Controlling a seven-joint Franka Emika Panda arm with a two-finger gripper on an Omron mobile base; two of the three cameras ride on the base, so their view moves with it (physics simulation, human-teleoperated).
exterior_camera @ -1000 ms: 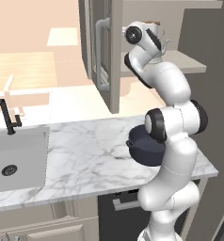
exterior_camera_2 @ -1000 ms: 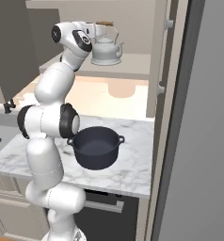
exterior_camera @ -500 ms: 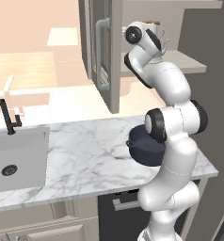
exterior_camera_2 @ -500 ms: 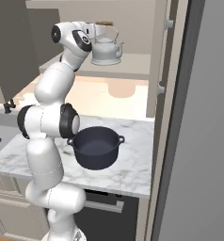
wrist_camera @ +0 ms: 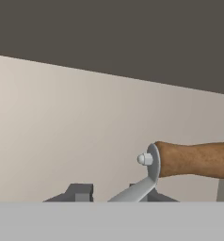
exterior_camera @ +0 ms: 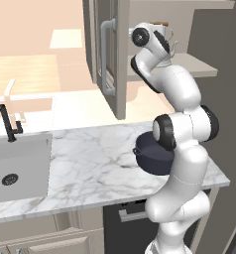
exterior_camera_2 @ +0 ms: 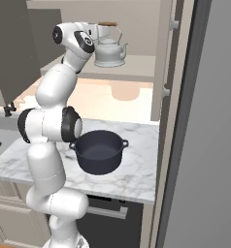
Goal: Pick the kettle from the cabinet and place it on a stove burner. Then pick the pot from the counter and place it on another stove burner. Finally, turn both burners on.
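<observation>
The silver-grey kettle (exterior_camera_2: 109, 52) stands on the shelf of the open cabinet (exterior_camera_2: 134, 73), spout to the right. In the left base view the arm covers most of the kettle (exterior_camera: 169, 43). My gripper (exterior_camera_2: 99, 31) reaches in from the left at the top of its arched handle. In the hand view, the gripper (wrist_camera: 111, 193) is open around the handle's metal arm, with the brown wooden bar (wrist_camera: 196, 160) just right of it. The dark pot (exterior_camera_2: 99, 151) sits on the marble counter (exterior_camera_2: 132, 177), below the shelf; the arm partly hides the pot (exterior_camera: 150, 159). The stove burners are out of view.
The cabinet door (exterior_camera: 121, 59) with its bar handle (exterior_camera: 106, 55) hangs open left of the arm. A sink (exterior_camera: 16, 168) with a black faucet (exterior_camera: 3, 121) lies at the counter's left end. A tall grey panel (exterior_camera_2: 209, 145) stands close on the right.
</observation>
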